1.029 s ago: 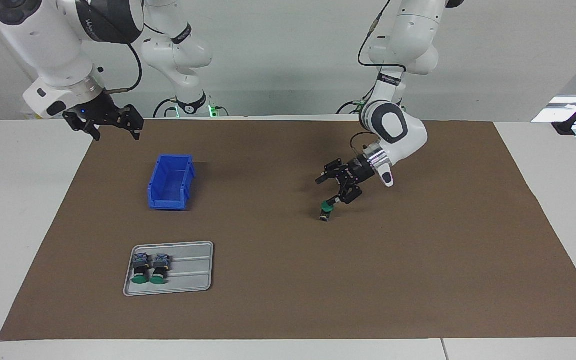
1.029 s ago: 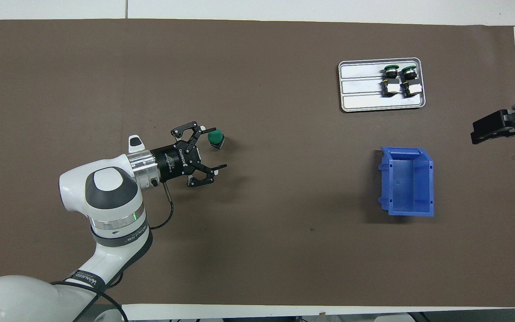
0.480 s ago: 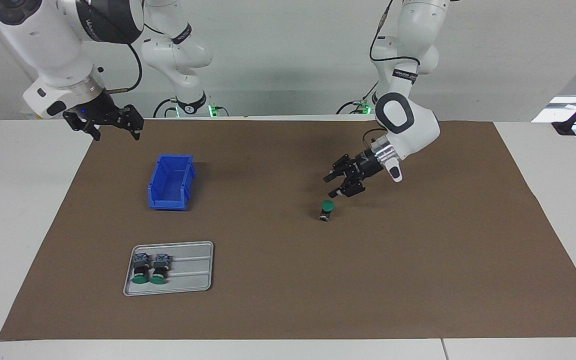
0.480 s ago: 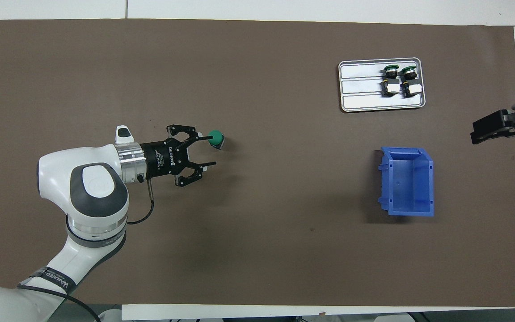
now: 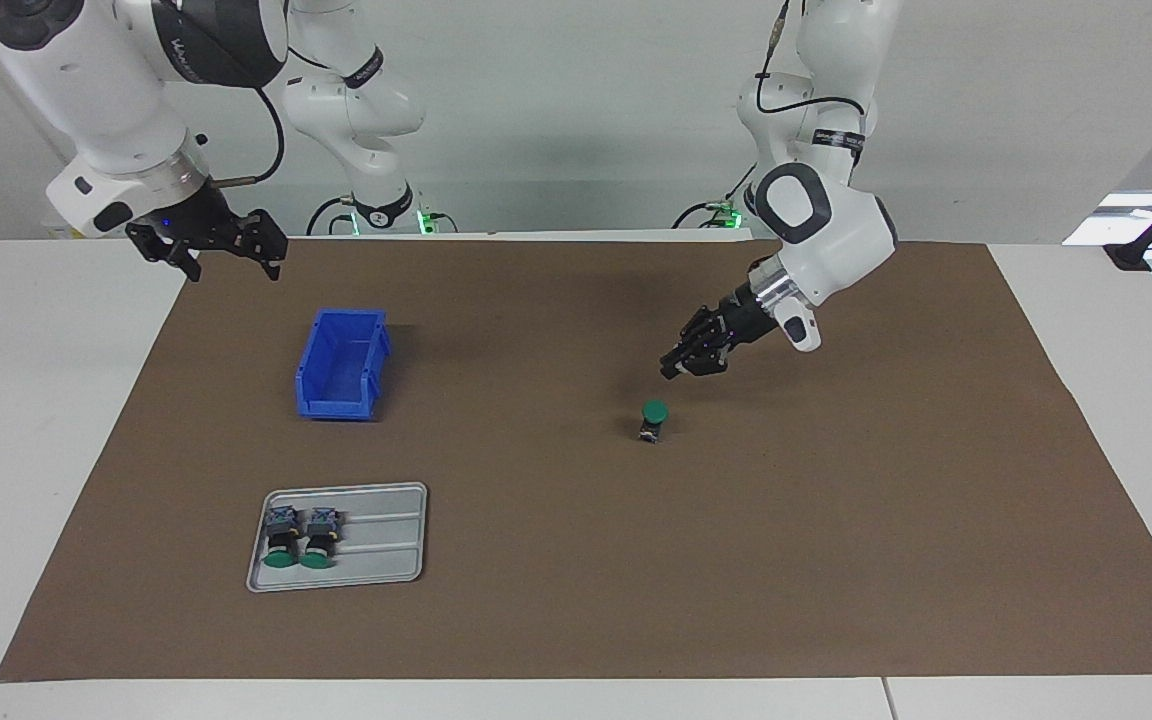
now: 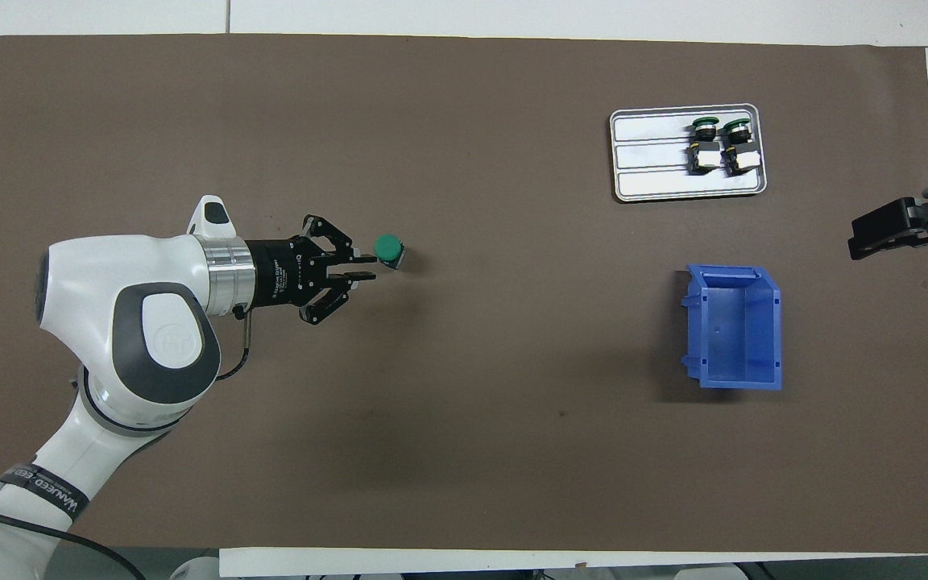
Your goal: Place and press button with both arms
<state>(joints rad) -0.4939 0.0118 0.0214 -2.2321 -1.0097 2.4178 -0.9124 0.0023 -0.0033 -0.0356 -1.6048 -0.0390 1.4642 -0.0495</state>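
The button (image 5: 653,420) (image 6: 388,250) stands upright on the brown mat, green cap up, with nothing touching it. My left gripper (image 5: 676,370) (image 6: 369,267) hangs over the mat just beside the button, tilted down toward it. Its jaws are drawn narrow with a small gap between them and hold nothing. My right gripper (image 5: 234,268) (image 6: 857,242) waits open and empty, raised over the mat's edge at the right arm's end of the table.
A blue bin (image 5: 341,365) (image 6: 734,326) sits toward the right arm's end. Farther from the robots lies a grey ridged tray (image 5: 376,540) (image 6: 649,161) with two more green-capped buttons (image 5: 296,537) (image 6: 720,145) lying in it.
My left gripper has lifted up and back from the button and narrowed its jaws. The button stays standing on the mat. The right arm has not moved.
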